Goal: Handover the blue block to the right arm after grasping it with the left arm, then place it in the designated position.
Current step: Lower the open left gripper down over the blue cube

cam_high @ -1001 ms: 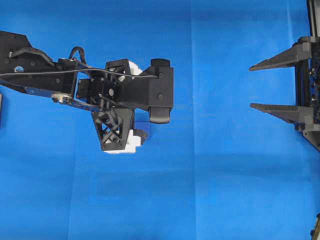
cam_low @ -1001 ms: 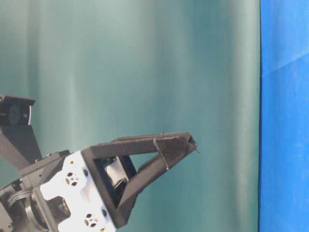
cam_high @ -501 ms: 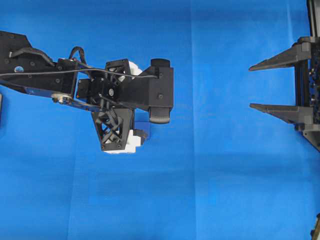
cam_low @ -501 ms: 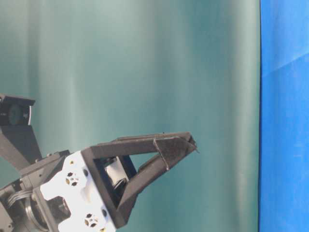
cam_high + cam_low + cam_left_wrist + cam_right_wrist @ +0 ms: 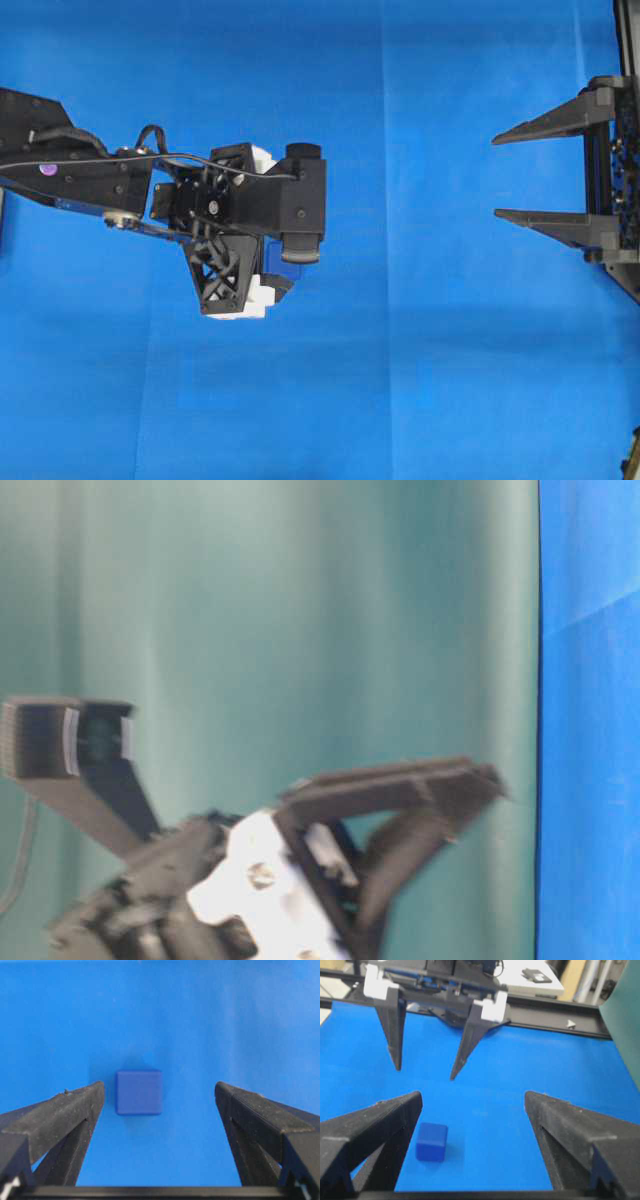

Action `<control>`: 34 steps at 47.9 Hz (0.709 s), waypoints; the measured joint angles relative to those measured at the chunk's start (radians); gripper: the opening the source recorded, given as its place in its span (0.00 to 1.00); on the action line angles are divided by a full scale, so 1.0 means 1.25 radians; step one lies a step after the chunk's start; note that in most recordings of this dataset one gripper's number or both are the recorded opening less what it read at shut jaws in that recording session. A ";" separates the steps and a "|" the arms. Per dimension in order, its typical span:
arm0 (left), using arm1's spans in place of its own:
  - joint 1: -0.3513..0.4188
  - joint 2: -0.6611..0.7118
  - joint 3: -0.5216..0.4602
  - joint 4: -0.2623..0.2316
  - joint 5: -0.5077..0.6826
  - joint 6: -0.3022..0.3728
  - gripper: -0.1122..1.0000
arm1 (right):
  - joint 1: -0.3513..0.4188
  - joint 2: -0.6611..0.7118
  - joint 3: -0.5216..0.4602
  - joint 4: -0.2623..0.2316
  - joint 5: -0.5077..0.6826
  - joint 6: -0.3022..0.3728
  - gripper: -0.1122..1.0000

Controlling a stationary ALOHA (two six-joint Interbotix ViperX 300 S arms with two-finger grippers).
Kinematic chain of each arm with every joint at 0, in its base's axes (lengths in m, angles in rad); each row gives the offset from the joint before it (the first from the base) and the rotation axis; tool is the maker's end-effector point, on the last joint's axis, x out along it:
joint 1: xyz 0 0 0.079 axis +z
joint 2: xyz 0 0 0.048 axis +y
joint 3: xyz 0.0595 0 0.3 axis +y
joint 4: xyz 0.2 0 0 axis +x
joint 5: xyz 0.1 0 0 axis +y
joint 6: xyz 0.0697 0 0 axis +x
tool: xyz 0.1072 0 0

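Left wrist view gives the clearest look at the blue block (image 5: 139,1092): it lies flat on the bright blue table cover (image 5: 200,1020), one square face up, its edges running square to the picture frame. It is a cube, so it has no long axis and points no particular way. It sits between the two black fingers (image 5: 60,1120) of the left gripper (image 5: 159,1094), closer to the finger on the left of this view, touching neither. Those fingers are spread wide with nothing between them but the block on the cover below.

From overhead, the left arm (image 5: 90,175) reaches in from the left, and its gripper body hides part of the block; much of its dark blue top (image 5: 270,272) shows beside the white bracket. The right gripper (image 5: 500,176) enters from the right edge, cut off there, its fingers wide apart and empty, well apart from the left arm.

Right wrist view shows the block (image 5: 431,1142) near its own left-hand finger (image 5: 375,1125), with the left gripper (image 5: 424,1074) farther off, tips pointing down above the cover.

Table-level view is blurred: the left gripper (image 5: 470,790) appears smeared against a green backdrop, and the block cannot be made out.
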 measured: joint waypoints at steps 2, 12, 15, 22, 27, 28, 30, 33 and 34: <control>0.000 0.001 0.018 0.000 -0.025 -0.005 0.94 | 0.000 0.001 0.001 0.000 0.000 0.000 0.98; 0.002 0.061 0.065 0.001 -0.103 -0.005 0.94 | 0.000 0.009 0.000 0.000 -0.005 0.000 0.98; 0.005 0.082 0.070 0.001 -0.119 -0.007 0.94 | 0.000 0.012 0.000 0.000 -0.006 0.000 0.98; 0.007 0.119 0.079 0.002 -0.160 -0.005 0.94 | 0.000 0.020 0.000 0.000 -0.007 0.000 0.98; 0.006 0.142 0.090 0.002 -0.182 -0.005 0.94 | 0.001 0.023 0.000 0.000 -0.007 0.000 0.98; 0.007 0.147 0.092 0.002 -0.185 -0.005 0.94 | 0.000 0.023 0.000 0.000 -0.007 0.000 0.98; 0.007 0.157 0.098 0.002 -0.194 -0.005 0.94 | 0.000 0.023 0.001 0.000 -0.007 0.000 0.98; 0.007 0.173 0.107 0.002 -0.211 -0.005 0.94 | 0.000 0.025 0.000 0.000 -0.007 0.000 0.98; 0.007 0.178 0.109 0.001 -0.216 -0.006 0.94 | 0.000 0.025 0.000 0.000 -0.007 0.000 0.98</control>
